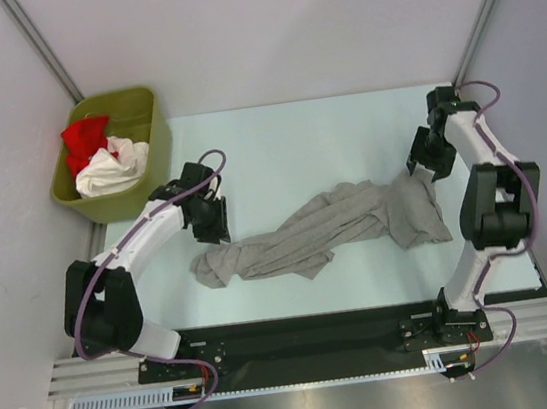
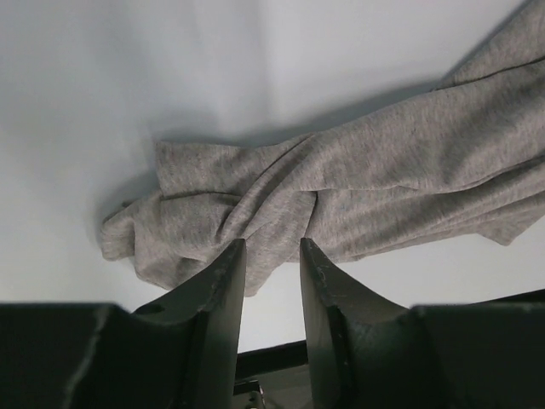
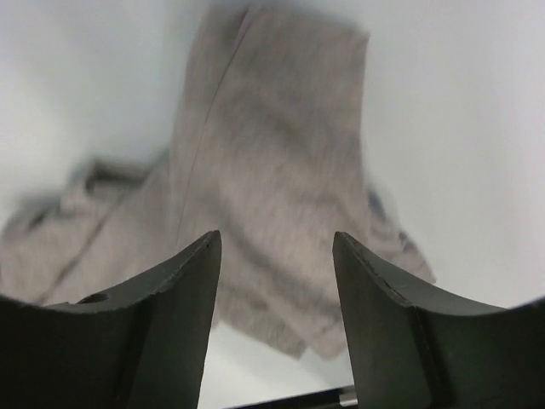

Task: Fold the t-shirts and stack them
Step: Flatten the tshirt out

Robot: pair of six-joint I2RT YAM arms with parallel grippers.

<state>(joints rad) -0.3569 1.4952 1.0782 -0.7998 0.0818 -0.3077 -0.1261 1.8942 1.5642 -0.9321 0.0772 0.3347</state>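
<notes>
Leftmost, red t-shirt (image 1: 86,136) and white t-shirt (image 1: 111,171) lie in the olive bin (image 1: 145,104). The left arm (image 1: 142,232) reaches forward, left gripper (image 2: 272,247) slightly parted over the left end of the grey t-shirt (image 1: 328,221) on the table (image 1: 286,142). The right arm (image 1: 484,150), elbow raised, holds the right gripper (image 3: 277,243) wide apart above its right end.

Pale table (image 1: 276,144), viewed from above. One heather-grey t-shirt (image 1: 327,226) lies directly on it, bunched and twisted into a long band running from near-left toward the right side, where the cloth spreads wider. An olive-green bin (image 1: 156,129) stands at the far-left corner, overlapping the table's edge.
</notes>
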